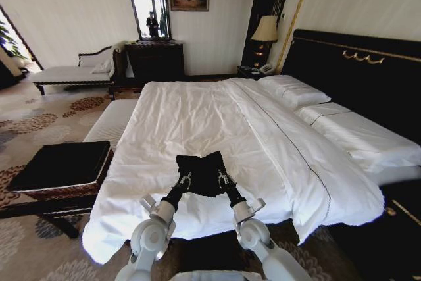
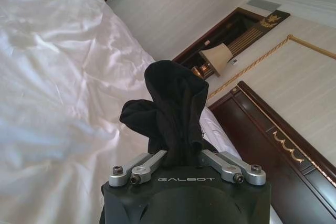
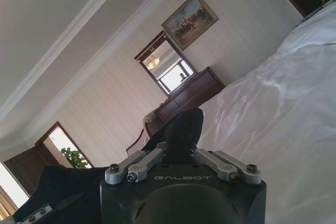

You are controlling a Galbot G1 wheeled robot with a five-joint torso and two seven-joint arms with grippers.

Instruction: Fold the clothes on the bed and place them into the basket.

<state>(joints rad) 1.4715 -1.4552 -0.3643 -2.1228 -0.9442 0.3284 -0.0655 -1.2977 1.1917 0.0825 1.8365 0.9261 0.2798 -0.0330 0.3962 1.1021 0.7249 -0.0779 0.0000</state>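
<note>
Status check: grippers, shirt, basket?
Left gripper and right gripper both shut on black T-shirt, bunched above near side of bed. Basket left, unobstructed.

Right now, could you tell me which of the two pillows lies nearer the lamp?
The far pillow, next to the nightstand with the lamp; the other pillow lies closer to the camera along the headboard.

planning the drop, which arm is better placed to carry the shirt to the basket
Left, probably. The brown woven wicker basket with black lining stands off the white bed on the robot's left, nearer the left gripper than the right gripper. Both are shut on the bunched black T-shirt.
</note>
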